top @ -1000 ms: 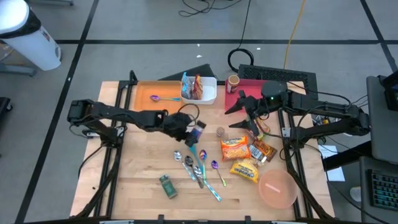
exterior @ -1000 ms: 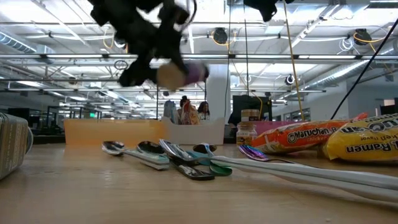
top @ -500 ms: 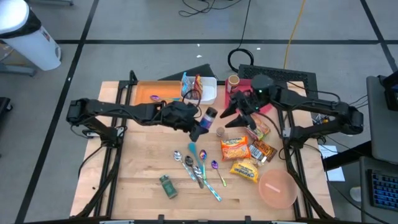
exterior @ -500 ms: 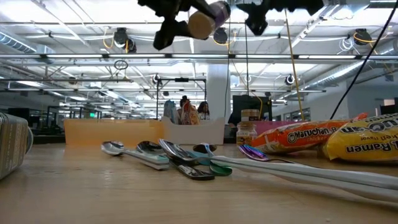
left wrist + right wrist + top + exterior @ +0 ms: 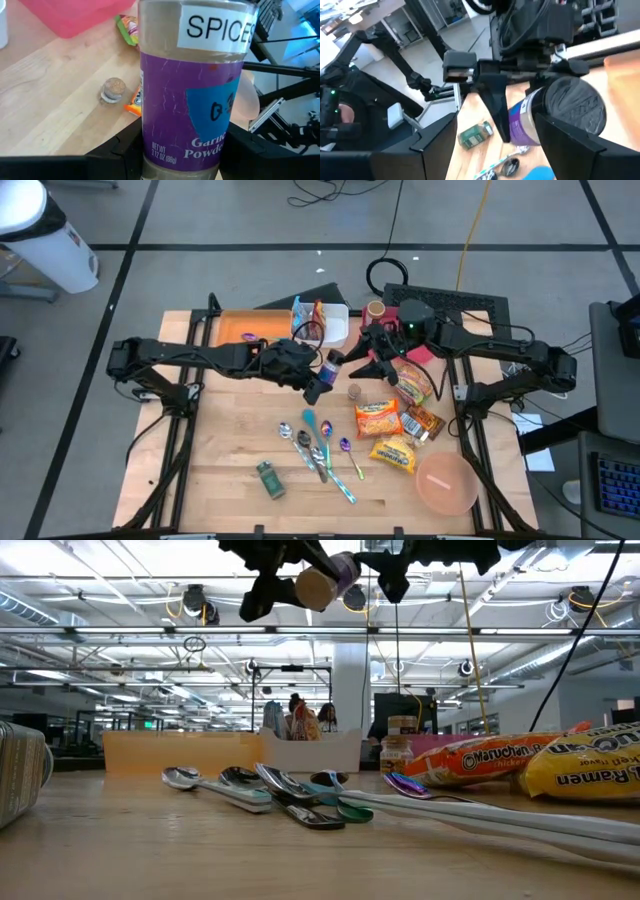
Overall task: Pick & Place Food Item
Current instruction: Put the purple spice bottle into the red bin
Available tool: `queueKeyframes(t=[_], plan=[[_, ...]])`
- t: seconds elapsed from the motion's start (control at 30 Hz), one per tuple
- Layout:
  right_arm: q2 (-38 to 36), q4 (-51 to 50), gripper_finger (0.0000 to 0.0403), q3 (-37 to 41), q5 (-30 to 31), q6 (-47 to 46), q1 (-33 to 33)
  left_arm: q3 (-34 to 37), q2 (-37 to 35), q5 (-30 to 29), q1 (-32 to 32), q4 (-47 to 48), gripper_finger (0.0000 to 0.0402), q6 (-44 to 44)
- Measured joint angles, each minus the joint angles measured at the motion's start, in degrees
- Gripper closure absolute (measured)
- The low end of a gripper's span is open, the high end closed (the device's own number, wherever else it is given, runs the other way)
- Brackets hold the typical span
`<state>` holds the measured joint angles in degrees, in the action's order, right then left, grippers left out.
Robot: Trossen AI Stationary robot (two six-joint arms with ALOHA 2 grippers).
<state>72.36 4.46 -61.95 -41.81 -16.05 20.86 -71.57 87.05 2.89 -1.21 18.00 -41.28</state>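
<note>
Left wrist view shows the garlic powder jar (image 5: 192,87) up close, its purple label and white "SPICES" sticker facing the camera, clamped between the left gripper's (image 5: 175,155) dark fingers at its base. Seen from above, the jar (image 5: 332,363) hangs in the air over the wooden table (image 5: 220,450), tilted, with the left gripper (image 5: 316,376) holding its lower end and the right gripper (image 5: 362,356) just beside its capped end. In the right wrist view the right gripper's (image 5: 520,120) jaws stand apart, the right-hand one in front of the jar's black cap (image 5: 575,107), not closed on it. Below the jar, on the table, a small round cork-topped lid (image 5: 354,391) lies near two ramen packets (image 5: 378,418). Further from the jar toward the front edge lie a cluster of spoons (image 5: 318,448) and a small green jar (image 5: 270,478) on its side, with a pink bowl (image 5: 445,482) off at the corner. Behind the jar sits a white bin (image 5: 320,322) of packets beside an orange tray (image 5: 245,330).
</note>
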Motion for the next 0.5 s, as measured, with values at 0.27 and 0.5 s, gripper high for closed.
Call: queueKeyframes(t=[0.27, 0.5], plan=[[-0.50, 7.24, 0.0137, -0.04, 2.32, -0.09, 2.15, -0.02, 0.02, 2.68, 0.49, -0.50, 0.0206, 1.14], [2.37, 7.06, 0.0137, -0.04, -3.25, -2.21, 2.29, -0.02, 0.02, 1.98, 0.58, -2.78, 0.0206, 1.60]])
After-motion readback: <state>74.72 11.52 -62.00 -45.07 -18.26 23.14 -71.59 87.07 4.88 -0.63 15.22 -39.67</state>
